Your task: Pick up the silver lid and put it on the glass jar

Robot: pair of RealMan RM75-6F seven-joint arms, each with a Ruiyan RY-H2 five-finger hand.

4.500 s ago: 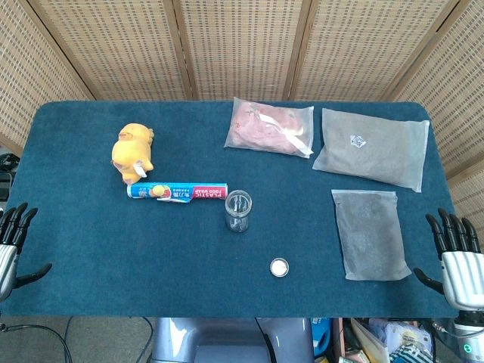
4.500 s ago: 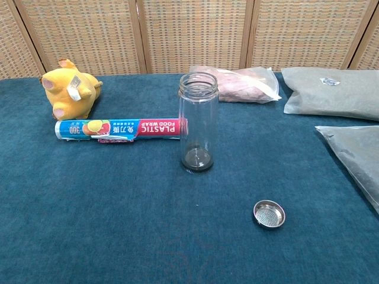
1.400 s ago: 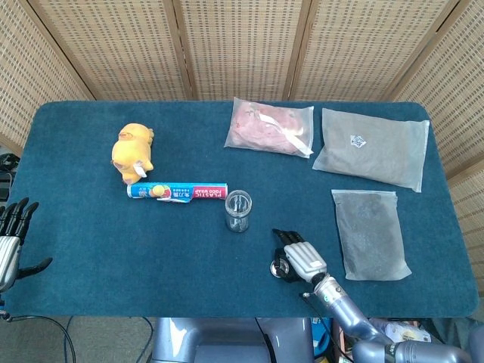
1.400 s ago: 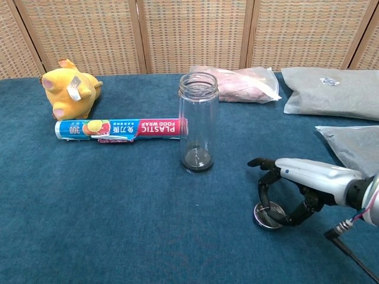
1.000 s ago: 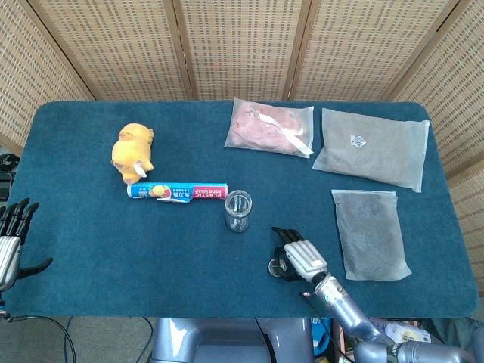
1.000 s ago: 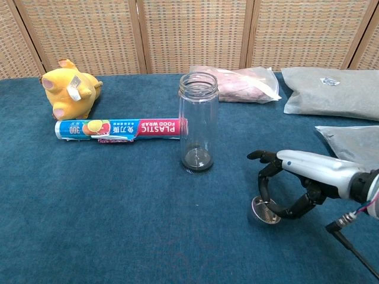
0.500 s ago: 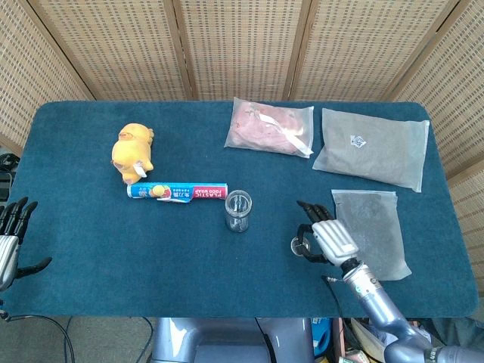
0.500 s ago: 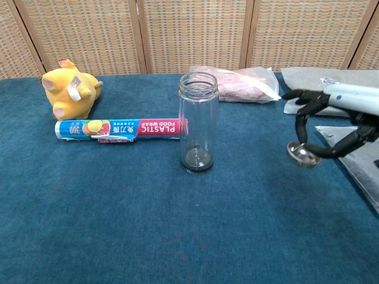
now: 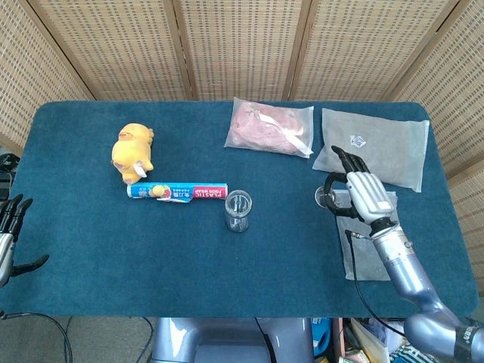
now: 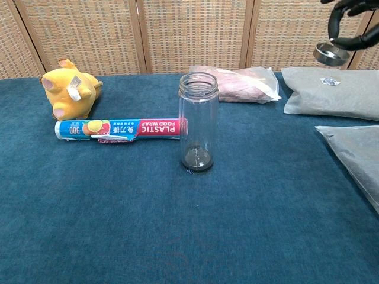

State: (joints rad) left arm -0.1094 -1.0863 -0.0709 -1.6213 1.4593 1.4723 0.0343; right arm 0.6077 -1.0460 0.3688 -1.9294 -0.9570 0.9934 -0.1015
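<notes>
The glass jar (image 9: 237,211) (image 10: 198,122) stands upright and uncapped near the table's middle. My right hand (image 9: 355,193) (image 10: 349,23) hangs high above the table, to the right of the jar, and pinches the silver lid (image 9: 324,197) (image 10: 331,52) between thumb and a finger. In the chest view only its dark fingers show at the top right corner. My left hand (image 9: 9,236) rests off the table's left edge with its fingers spread and nothing in it.
A plastic-wrap roll (image 9: 178,191) lies just left of the jar, with a yellow plush toy (image 9: 133,153) behind it. A pink packet (image 9: 270,126) and two grey bags (image 9: 370,147) (image 9: 370,234) lie at the back and right of the blue table (image 9: 113,249).
My right hand has lifted the lid off the table and carried it up and to the right, well above jar height. The left hand has stayed where it was.
</notes>
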